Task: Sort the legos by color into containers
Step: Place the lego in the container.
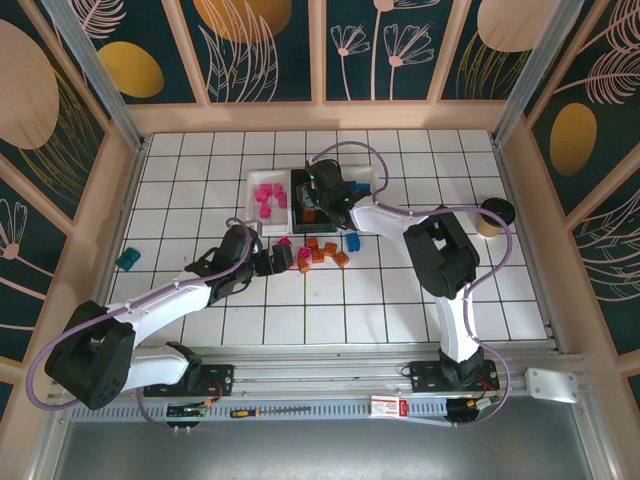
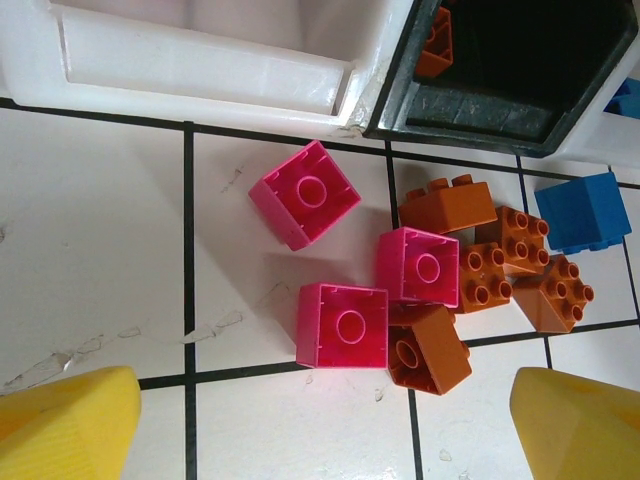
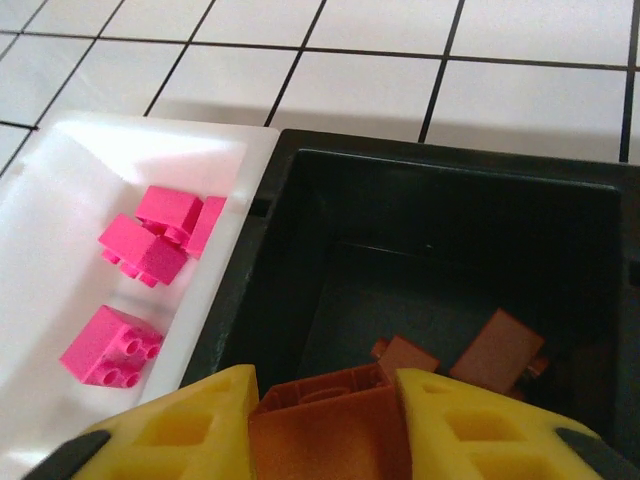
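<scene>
**Sorting midway**

We find pink legos (image 3: 145, 250) in a white tray (image 3: 60, 190), orange in the black tray (image 3: 440, 200), where the right pincer (image 3: 322, 385) grasps an orange brick (image 3: 330, 435); the released left pincer (image 2: 325, 425) hovers over loose bricks (image 2: 428, 265) on the table (image 2: 90, 250).

pink legos (image 2: 305, 193), orange-brown lego (image 3: 330, 425) (black tray (image 3: 450, 165))

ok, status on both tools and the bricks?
Left tool open above loose pink and orange bricks. Right tool holds orange brick over black tray. Nothing blocking.
</scene>
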